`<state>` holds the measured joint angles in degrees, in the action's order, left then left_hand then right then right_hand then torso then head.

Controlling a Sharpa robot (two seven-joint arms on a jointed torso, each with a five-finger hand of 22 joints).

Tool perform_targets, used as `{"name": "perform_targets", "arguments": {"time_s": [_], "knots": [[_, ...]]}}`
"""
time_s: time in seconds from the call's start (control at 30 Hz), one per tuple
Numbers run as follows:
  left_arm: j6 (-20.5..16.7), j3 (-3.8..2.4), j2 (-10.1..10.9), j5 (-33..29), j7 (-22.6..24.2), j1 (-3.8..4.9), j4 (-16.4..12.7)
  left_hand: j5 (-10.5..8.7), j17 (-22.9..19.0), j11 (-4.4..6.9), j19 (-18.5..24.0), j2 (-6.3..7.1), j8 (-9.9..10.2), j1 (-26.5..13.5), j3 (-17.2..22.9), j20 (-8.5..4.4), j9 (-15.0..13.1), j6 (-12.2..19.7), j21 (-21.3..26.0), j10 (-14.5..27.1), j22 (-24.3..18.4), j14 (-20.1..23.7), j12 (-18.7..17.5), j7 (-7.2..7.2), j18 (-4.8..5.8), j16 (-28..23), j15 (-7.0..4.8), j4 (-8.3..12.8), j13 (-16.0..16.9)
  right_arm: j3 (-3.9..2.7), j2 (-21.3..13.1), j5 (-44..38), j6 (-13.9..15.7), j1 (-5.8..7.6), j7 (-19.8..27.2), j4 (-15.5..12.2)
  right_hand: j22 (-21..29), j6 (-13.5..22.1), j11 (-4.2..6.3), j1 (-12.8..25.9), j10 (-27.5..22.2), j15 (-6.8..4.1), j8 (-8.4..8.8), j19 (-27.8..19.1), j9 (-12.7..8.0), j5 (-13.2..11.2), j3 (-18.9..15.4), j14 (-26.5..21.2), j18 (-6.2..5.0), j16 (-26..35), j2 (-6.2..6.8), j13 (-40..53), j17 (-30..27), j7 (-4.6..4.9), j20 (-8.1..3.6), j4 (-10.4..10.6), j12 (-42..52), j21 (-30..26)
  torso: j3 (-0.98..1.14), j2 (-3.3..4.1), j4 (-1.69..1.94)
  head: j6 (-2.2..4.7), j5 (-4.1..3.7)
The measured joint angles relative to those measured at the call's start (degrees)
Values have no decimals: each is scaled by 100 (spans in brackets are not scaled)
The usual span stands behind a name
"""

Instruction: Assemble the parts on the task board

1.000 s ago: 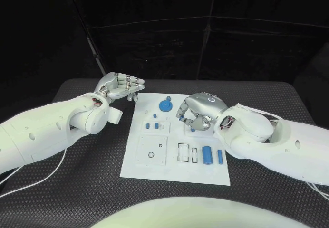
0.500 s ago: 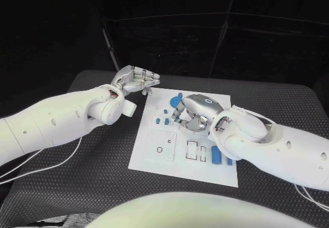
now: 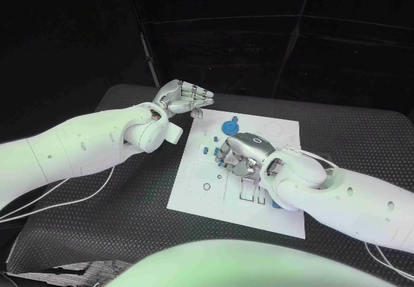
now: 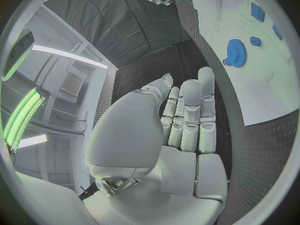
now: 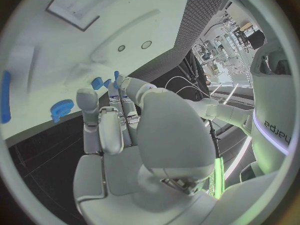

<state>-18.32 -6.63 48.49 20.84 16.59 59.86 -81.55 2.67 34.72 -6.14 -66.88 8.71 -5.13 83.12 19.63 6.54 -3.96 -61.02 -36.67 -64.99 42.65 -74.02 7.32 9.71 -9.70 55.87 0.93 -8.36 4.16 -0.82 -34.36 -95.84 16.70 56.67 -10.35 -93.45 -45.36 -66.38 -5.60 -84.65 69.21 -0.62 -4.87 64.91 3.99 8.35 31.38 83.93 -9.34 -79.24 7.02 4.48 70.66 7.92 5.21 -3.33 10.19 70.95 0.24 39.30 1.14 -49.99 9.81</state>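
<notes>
The black desk (image 3: 103,203) carries the white task board (image 3: 203,200), which lies in the middle of it, slightly turned so its far corner points away to the right.

The left arm (image 3: 69,149) reaches in over the desk's left side, and its left robot hand (image 3: 183,95) hangs above the desk just beside the board's far left corner — palm sideways, fingers curled in toward the palm with nothing between them. The left wrist view shows the same robot hand (image 4: 187,120) with its fingers drawn close together and bent, holding no part.

The right arm (image 3: 345,197) crosses the board's right half. Its right robot hand (image 3: 237,154) sits low over the board's middle, fingers curled downward toward the surface; whether the fingertips pinch a part I cannot tell, since the back of the hand hides them. In the right wrist view the fingers (image 5: 103,122) lie side by side, pointing at the board, with small blue pieces just past their tips.

The largest part, a blue gear (image 3: 230,127), lies on the board's far side, between the two hands and clear of both. A long blue bar (image 5: 5,96) lies flat on the board. Small blue pegs (image 3: 205,150) stand just left of the right hand's fingers.
</notes>
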Motion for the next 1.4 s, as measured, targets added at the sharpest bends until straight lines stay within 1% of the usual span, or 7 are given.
{"name": "perform_targets", "arguments": {"time_s": [0.1,0.23,0.33,0.7,1.4], "knots": [[4,0,-8,0,0,0,3,0,0,0,0,0,0,0,0,0,0,0,0,0,0,0,0,0,0,0,0,0,0,27,26,0,-55,-14,23,26,0,21,0,5,0,0,0,0,0,0,0,0,0,0,5,0,0,20,0,0,-1,0,0,0,0,-1,13],[8,0,-12,0,0,0,4,0,0,0,0,0,0,0,0,0,3,0,0,0,0,0,0,0,0,0,0,0,0,69,39,-7,-130,-38,53,44,0,21,0,5,0,0,0,0,0,0,0,0,0,0,5,0,-1,20,0,0,-10,0,0,0,-1,-2,26],[11,0,-12,0,-1,0,6,0,0,0,0,0,0,0,0,0,5,0,0,0,0,0,0,0,0,0,0,0,1,83,38,-23,-185,-45,67,61,0,20,0,5,0,0,0,0,1,-1,0,0,0,0,5,1,-1,21,0,0,-10,0,-1,-1,-3,-2,27],[16,0,-9,0,-2,0,15,0,1,0,0,0,0,0,0,0,4,0,0,0,1,0,0,0,0,0,0,0,1,97,28,-65,-340,-67,94,55,-1,20,0,-2,0,0,0,0,1,-2,-1,0,0,1,-2,2,-2,20,0,1,-39,0,-1,-2,-3,-2,34],[22,0,-6,0,-5,0,30,0,-14,0,0,0,0,0,0,0,3,0,0,-1,-6,0,0,0,0,0,0,0,2,100,9,-91,-513,-73,117,15,-1,21,0,-4,0,0,0,0,1,-25,-7,0,0,1,-4,5,-2,20,0,7,-21,0,-1,-1,0,-2,43]]}}
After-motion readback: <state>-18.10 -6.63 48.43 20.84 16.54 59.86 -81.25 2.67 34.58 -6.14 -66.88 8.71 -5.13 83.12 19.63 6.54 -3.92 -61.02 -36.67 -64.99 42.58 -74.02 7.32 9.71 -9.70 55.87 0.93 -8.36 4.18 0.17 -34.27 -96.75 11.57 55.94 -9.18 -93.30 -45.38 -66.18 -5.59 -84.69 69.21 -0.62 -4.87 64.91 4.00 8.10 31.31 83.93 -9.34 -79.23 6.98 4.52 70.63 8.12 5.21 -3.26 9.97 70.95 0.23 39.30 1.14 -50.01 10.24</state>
